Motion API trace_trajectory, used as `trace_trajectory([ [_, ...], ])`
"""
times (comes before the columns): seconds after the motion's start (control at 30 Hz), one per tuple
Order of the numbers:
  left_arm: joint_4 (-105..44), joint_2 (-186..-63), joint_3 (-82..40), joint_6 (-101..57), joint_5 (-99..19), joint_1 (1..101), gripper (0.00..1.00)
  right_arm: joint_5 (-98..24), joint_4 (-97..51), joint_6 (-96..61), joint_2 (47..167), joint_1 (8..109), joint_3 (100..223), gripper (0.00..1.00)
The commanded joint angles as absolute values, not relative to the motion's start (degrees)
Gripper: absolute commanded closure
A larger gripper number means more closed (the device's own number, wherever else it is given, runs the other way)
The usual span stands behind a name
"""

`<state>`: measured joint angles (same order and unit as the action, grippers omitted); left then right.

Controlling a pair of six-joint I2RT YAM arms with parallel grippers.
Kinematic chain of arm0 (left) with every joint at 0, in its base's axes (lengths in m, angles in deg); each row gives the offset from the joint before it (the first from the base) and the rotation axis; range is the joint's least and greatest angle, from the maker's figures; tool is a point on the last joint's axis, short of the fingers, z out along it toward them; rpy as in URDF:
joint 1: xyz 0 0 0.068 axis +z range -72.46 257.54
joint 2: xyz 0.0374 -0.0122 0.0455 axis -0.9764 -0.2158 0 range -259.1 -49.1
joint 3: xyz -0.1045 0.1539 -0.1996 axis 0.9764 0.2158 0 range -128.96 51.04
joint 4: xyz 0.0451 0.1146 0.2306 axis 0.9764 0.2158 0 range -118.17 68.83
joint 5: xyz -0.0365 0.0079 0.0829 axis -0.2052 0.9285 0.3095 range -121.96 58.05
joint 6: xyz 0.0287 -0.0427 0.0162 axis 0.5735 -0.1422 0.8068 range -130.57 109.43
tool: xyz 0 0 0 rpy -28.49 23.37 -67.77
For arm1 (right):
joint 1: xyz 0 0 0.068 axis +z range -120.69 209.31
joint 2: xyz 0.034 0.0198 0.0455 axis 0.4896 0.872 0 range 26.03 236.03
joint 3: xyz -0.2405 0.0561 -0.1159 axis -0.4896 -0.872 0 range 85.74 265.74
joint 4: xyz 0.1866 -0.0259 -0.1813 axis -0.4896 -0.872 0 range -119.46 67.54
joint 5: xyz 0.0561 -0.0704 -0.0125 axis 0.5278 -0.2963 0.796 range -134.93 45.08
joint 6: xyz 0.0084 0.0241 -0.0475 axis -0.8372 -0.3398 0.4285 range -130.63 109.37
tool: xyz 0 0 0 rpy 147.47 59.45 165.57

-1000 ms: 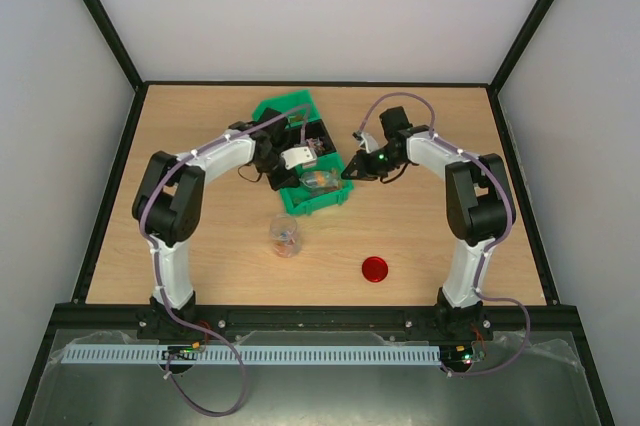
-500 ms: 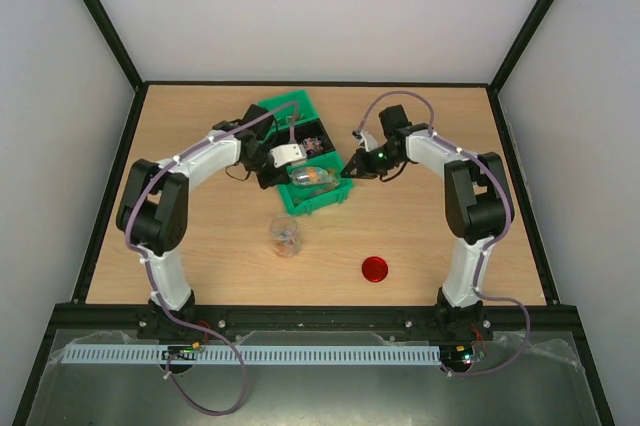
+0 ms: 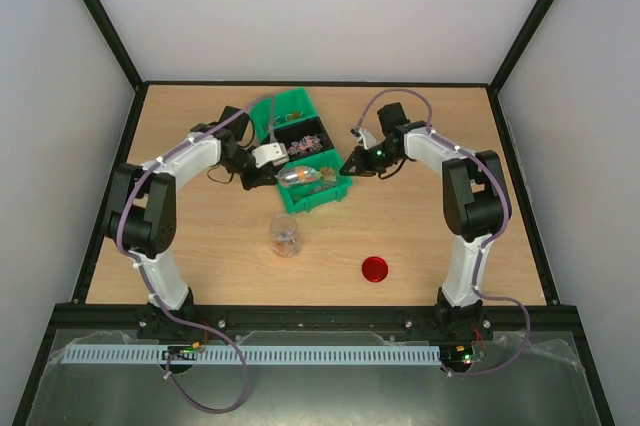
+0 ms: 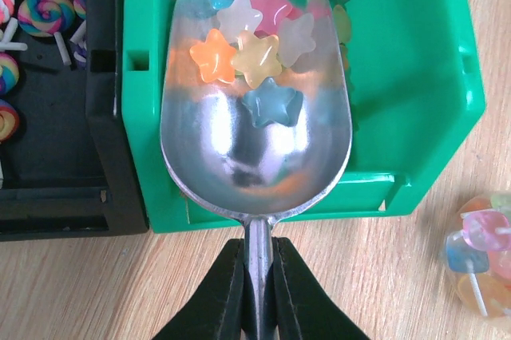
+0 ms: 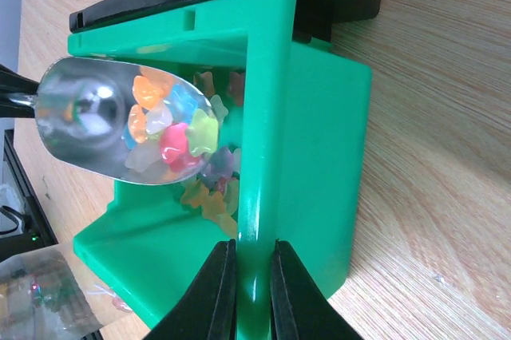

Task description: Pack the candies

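Left gripper (image 4: 257, 276): fingers closed on the thin handle of a metal scoop (image 4: 255, 140), handle pinched between both pads. The scoop bowl is held over the green bin (image 4: 407, 92), its tip pointing into the bin.

Candies (image 4: 255, 57): translucent star-shaped pieces in orange, yellow, pink, white, blue and green. A small heap sits in the front half of the scoop bowl; the rear half near the handle is bare metal. More stars lie loose on the bin floor under and beyond the scoop tip.

Right gripper (image 5: 249, 276): closed on the green bin's side wall, one finger on each face of the wall.

A black bin (image 4: 104, 116) touches the green bin's side; it holds swirl lollipops (image 4: 44, 13).

A small clear jar (image 3: 285, 236) stands on the wooden table (image 3: 200, 266), near the green bin on the side toward the arm bases, with a few coloured pieces inside. A red lid (image 3: 375, 269) lies flat on the table, apart from the jar, toward the right arm.
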<state>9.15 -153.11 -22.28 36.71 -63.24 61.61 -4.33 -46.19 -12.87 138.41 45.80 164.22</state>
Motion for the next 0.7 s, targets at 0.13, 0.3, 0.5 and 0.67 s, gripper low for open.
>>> trace_trajectory([
  [0.13,2.7,-147.6,-18.8,39.9,-72.3,65.6,0.98,-7.5,-50.1,-7.9,139.6,45.7,165.7,0.93],
  [0.3,1.4,-145.9,-17.6,40.3,-77.4,67.0,0.98,-8.3,-50.8,-7.1,139.3,45.7,165.7,0.77],
  [0.5,2.7,-143.0,-17.3,41.1,-81.0,67.6,0.98,-9.7,-51.9,-6.2,138.8,45.7,165.8,0.65],
  [0.67,8.8,-140.8,-18.2,43.9,-84.6,70.7,0.98,-11.1,-52.8,-5.0,138.0,45.7,166.3,0.44],
])
